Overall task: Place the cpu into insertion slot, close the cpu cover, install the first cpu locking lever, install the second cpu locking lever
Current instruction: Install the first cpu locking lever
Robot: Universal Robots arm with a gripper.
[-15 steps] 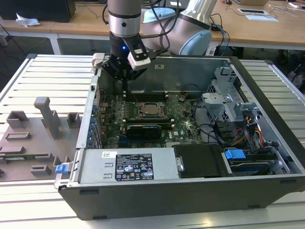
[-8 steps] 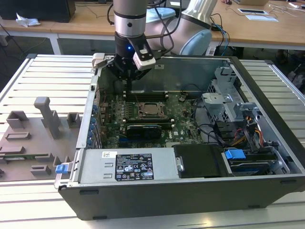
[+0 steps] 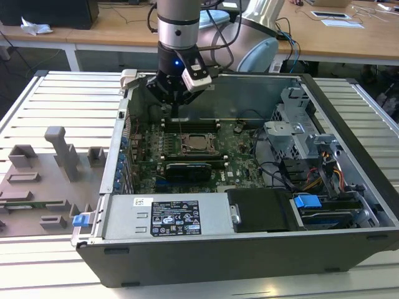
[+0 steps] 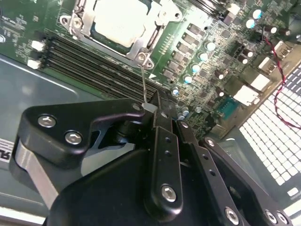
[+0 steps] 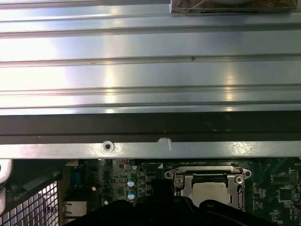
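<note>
While upright, arm [image 3: 177, 25] near insertion slot [image 3: 185, 147], fingers [image 4: 162, 141] shut near lever [image 4: 143, 84].

A silver-grey tube with a black wrist collar and a small blue light is seen for the arm [image 3: 177, 28]; the gripper [image 4: 155, 107] is built of chunky matte black linkage plates dotted with silver screws

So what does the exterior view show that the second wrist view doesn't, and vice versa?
Exterior view: the whole case, its power supply, and a grey tray on the exterior view's left. Second wrist view: a thin lever running from the socket corner to the tool tip. Both: the tool above the board, and the cpu seated in the socket.
</note>
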